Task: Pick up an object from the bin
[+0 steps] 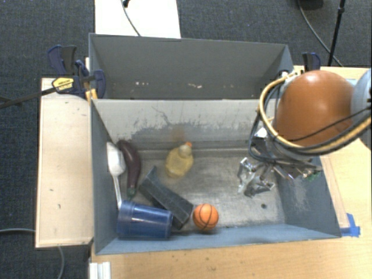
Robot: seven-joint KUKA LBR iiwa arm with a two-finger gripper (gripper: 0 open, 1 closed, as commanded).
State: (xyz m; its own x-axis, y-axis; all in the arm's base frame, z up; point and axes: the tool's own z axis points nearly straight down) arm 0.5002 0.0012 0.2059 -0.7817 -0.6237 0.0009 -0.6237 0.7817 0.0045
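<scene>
Nearest things: I am taking the small orange ball (206,217), lying by the front wall left of the pincer, and the yellow bottle (179,160), lying mid-floor toward the back wall, as the closest candidates. Both are lying apart from the pincer.

Pincer: the pincer (254,181) is hanging low over bare floor in the right part of the bin (186,63). I cannot tell whether it is spread or pressed together, and I am making out nothing gripped in it.

Left-side group: a dark grey block (167,197) is lying slantwise just beside the ball, its lower end against a blue cup (144,221) tipped on its side in the front left corner. A purple eggplant-shaped thing (131,164) and a white spoon (115,161) are lying along the left wall.

Doing the step well: I am judging the ball the easiest pick, as it is sitting in the open on its right side. I would be shifting left and toward the front wall, centring above the ball before lowering, and watching for it rolling against the block.

Arm pose: the arm is reaching in from the right, wrist pointing down, its round orange cover (314,106) sitting above the pincer with cables (266,106) looping around it.
</scene>
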